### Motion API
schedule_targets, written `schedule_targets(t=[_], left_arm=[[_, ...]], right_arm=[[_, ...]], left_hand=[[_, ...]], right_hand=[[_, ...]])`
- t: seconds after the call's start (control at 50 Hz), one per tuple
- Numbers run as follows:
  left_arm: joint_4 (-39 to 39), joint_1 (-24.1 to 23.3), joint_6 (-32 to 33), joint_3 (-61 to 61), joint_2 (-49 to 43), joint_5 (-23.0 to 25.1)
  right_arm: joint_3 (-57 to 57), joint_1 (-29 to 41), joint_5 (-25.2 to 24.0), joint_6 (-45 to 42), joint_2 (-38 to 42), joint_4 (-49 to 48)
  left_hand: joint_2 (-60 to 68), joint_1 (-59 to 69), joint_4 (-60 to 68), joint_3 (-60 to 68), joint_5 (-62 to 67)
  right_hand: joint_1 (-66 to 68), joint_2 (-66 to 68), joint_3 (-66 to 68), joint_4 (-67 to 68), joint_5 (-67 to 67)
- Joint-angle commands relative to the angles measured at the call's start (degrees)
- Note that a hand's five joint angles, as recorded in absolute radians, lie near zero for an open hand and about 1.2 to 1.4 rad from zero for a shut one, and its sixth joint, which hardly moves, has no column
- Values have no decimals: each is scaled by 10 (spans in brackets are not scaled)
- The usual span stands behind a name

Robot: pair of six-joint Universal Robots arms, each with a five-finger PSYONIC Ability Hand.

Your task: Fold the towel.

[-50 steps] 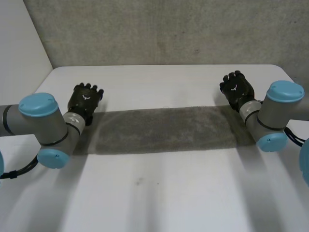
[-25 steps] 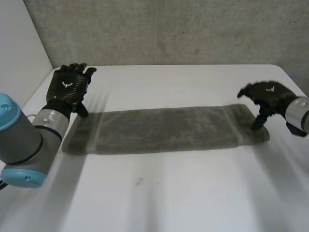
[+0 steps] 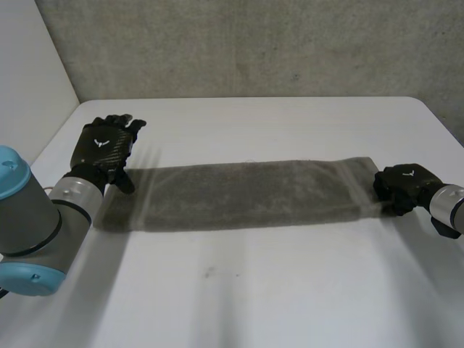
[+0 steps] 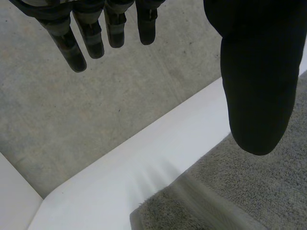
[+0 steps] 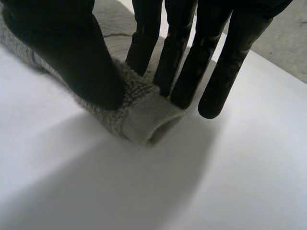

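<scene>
— What's the setting?
— A white table (image 3: 239, 304) fills the lower part of the head view. A grey concrete wall (image 3: 254, 43) runs across the top, with a white panel (image 3: 29, 65) at upper left.
— And the towel?
— The grey towel (image 3: 239, 192) lies flat as a long strip across mid-frame.
— The hands?
— The left hand (image 3: 105, 148) is at the strip's left end with its fingers (image 4: 91, 33) straight and spread, holding nothing. Its thumb is over the cloth's far corner. The right hand (image 3: 402, 185) is at the right end, where its thumb (image 5: 72, 52) and fingers pinch the end of the towel, which bunches up between them.
</scene>
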Motion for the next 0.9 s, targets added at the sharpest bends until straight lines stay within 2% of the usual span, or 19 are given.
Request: schedule_targets(t=[0.02, 0.14, 0.18, 0.26, 0.36, 0.4, 0.46, 0.5, 0.52, 0.56, 0.62, 0.66, 0.68, 0.72, 0.74, 0.78, 0.9], left_arm=[[0, -2, 0, -1, 0, -1], [0, -2, 0, -1, 1, -2], [0, 0, 0, -2, 2, -2], [-1, 0, 0, -3, 2, -2], [-1, 1, 0, -6, 3, -2], [-1, 1, 0, -6, 4, -2], [-1, 0, -1, -6, 5, -2], [-1, 0, -1, -6, 6, -2], [-1, 0, -1, -6, 6, -2], [-2, -1, -1, -7, 11, -2], [-2, -3, -1, -8, 15, -2], [-2, -7, -1, -9, 20, -4], [-2, -7, -1, -9, 20, -4], [-2, -9, -6, -13, 27, -4], [-2, -9, -6, -13, 27, -4], [-2, -12, -15, -13, 30, -4], [-2, -24, -19, -8, 30, -4]], right_arm=[[-3, -29, 36, -2, -9, -33], [-22, -56, 74, -45, -10, -27], [-34, -81, 101, -110, -17, -7], [-48, -100, 122, -163, -31, 18], [-70, -90, 126, -135, -57, 21], [-77, -49, 124, -84, -92, 9], [-79, -15, 122, -63, -102, -7], [-80, 64, 117, -40, -108, -53], [-80, 65, 117, -40, -108, -53], [-83, 153, 106, -35, -105, -87], [-83, 197, 98, -34, -98, -98], [-83, 275, 77, -34, -71, -107], [-83, 275, 77, -34, -70, -107], [-86, 351, 48, -38, -33, -109], [-86, 351, 48, -38, -33, -109], [-90, 412, 21, -38, 2, -114], [-97, 468, 14, -44, 52, -114]], left_hand=[[5, -1, 3, 3, -17], [5, -1, 3, 3, -17], [5, -1, 3, 3, -17], [5, -1, 3, 3, -17], [5, -1, 3, 3, -17], [5, -1, 3, 3, -17], [5, -1, 3, 3, -17], [5, -1, 3, 3, -17], [5, -1, 3, 3, -17], [5, -1, 3, 3, -17], [5, -1, 3, 3, -17], [5, -1, 3, 3, -17], [5, -1, 3, 3, -17], [5, -1, 3, 3, -17], [5, -1, 3, 3, -17], [5, -1, 3, 3, -17], [5, -1, 3, 3, -17]], right_hand=[[202, 153, 156, 156, 190], [202, 153, 156, 156, 190], [202, 153, 156, 156, 190], [202, 153, 156, 156, 190], [202, 153, 156, 156, 190], [202, 153, 156, 156, 190], [202, 153, 156, 156, 190], [202, 153, 156, 156, 190], [202, 153, 156, 156, 190], [202, 153, 156, 156, 190], [202, 153, 156, 156, 190], [202, 153, 156, 156, 190], [202, 153, 156, 156, 190], [202, 153, 156, 156, 190], [202, 153, 156, 156, 190], [202, 153, 156, 156, 190], [202, 153, 156, 156, 190]])
